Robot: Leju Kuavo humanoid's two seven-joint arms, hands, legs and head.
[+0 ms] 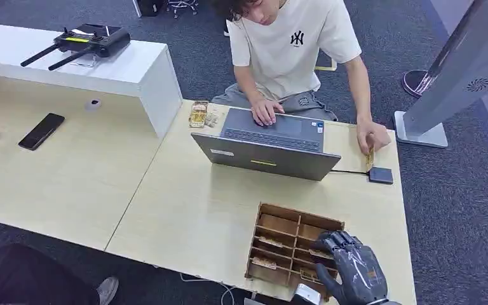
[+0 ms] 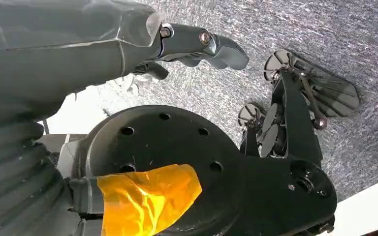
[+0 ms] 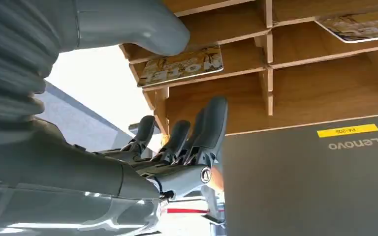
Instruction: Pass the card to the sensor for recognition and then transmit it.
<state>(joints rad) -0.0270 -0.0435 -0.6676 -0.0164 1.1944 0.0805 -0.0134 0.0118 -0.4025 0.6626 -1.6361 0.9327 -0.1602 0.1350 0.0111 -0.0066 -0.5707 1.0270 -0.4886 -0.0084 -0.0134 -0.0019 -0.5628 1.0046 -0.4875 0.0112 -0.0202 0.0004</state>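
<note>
From the head view, the right hand [image 1: 351,267] rests over the right side of the wooden card box [image 1: 292,249] on the light table [image 1: 184,210], its fingers bent, holding nothing I can see. A person [image 1: 292,44] holds one card [image 1: 370,157] upright just beside the black sensor [image 1: 380,175], right of the laptop [image 1: 270,146].

At the left wrist, the left hand [image 2: 197,46] hangs above carpet, fingers curled around nothing.

At the right wrist, fingers [image 3: 211,128] are apart, near a card in the box [image 3: 182,64].
</note>
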